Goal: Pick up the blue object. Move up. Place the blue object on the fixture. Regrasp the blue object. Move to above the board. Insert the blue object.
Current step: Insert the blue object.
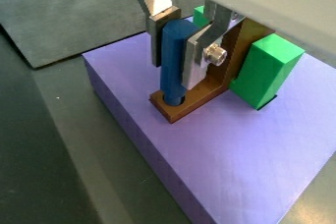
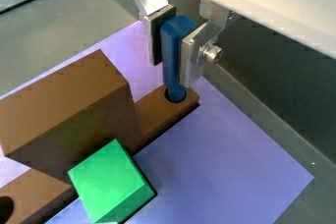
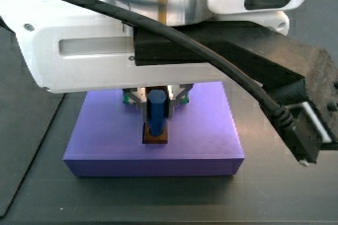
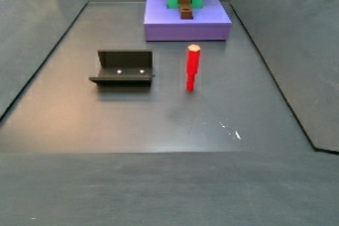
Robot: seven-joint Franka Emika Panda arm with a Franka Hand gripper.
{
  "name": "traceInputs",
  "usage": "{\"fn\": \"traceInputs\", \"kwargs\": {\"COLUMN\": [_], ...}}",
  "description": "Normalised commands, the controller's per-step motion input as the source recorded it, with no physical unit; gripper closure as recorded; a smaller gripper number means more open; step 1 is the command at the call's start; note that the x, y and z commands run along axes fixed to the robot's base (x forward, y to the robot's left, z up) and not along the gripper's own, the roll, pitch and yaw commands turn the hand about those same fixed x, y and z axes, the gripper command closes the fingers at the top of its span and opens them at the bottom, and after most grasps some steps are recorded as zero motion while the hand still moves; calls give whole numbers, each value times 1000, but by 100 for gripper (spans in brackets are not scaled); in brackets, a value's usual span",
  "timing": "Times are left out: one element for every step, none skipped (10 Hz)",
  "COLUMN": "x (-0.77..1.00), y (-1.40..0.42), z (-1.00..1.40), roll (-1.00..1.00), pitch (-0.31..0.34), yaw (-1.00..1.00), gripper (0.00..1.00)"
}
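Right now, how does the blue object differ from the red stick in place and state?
The blue object stands with its lower end in the board on the purple slab, while the red stick stands alone on the floor. The tool has its fingers around the blue object; nothing touches the red stick. Both are slim and upright.

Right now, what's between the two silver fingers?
The blue object stands upright between the gripper fingers in both wrist views, its lower end at the board on the purple slab.
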Motion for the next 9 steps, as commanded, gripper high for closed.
{"fn": "traceInputs", "kwargs": {"x": [0,0,0,-26,-46,-31,0,0,0], "y": [34,134,114,111,89,74,0,-29,-49], "z": [-446,-477,-429,-383,-340,-354,-340,-397,-454], "roll": [0,-11,-44,-89,-100,-96,-93,-76,-91], "pitch": [0,-9,-10,-26,-27,-26,-11,0,-3], "yaw": [0,0,0,0,0,0,20,40,31], "gripper": [100,100,100,100,100,100,100,100,100]}}
